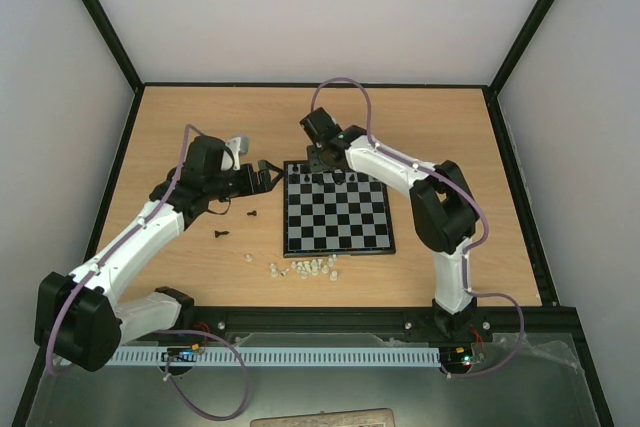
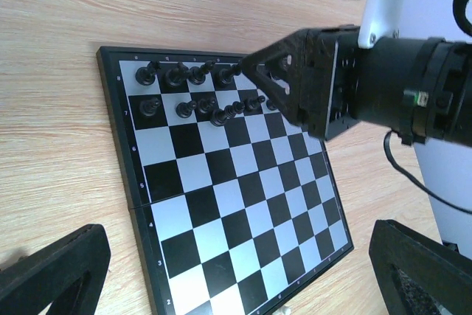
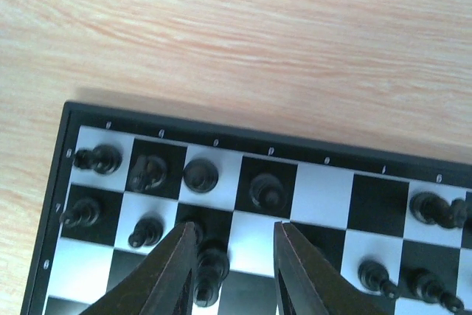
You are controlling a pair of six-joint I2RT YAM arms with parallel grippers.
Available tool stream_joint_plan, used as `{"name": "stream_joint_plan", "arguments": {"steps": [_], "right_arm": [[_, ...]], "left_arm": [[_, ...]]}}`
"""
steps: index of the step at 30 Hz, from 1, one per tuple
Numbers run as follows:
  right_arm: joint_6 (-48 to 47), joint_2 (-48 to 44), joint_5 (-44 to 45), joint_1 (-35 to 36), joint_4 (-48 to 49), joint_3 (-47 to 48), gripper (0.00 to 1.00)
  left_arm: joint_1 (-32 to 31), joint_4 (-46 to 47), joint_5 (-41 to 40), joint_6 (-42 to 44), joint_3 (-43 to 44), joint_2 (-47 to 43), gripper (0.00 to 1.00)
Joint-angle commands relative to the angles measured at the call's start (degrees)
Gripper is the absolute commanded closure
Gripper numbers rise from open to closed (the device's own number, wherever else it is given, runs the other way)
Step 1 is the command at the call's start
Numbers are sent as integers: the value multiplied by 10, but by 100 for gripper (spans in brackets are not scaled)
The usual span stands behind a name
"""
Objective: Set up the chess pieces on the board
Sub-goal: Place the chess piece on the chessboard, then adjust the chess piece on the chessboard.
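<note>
The board (image 1: 338, 250) lies at the table's middle, its black rim (image 2: 118, 130) and far edge (image 3: 221, 134) showing in both wrist views. Several black chess pieces (image 1: 325, 178) stand on its two far rows (image 2: 177, 75) (image 3: 200, 175). Two more black pieces (image 1: 252, 214) (image 1: 220, 233) lie on the wood to the left of the board. My right gripper (image 1: 322, 162) (image 3: 234, 230) hangs over the far rows, slightly open, with a pale square between its fingers and one black piece just inside its left finger. My left gripper (image 1: 268, 177) (image 2: 240, 256) hovers wide open and empty at the board's far left corner.
Several whitish translucent chessmen (image 1: 305, 269) lie scattered on the wood just in front of the board's near left corner. From the left wrist, the right arm's black gripper body (image 2: 317, 79) is seen reaching over the board's far rows. Black frame rails (image 1: 120, 162) border the table.
</note>
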Motion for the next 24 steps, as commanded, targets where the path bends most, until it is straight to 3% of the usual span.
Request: {"name": "stream_joint_plan", "arguments": {"steps": [1, 15, 24], "right_arm": [[0, 34, -7, -19, -38, 32, 70], [-5, 82, -20, -31, -40, 65, 71], [2, 88, 2, -40, -45, 62, 87]], "left_arm": [[4, -7, 6, 8, -7, -15, 1], [4, -5, 11, 8, -5, -12, 1], [4, -3, 14, 8, -6, -10, 1]]}}
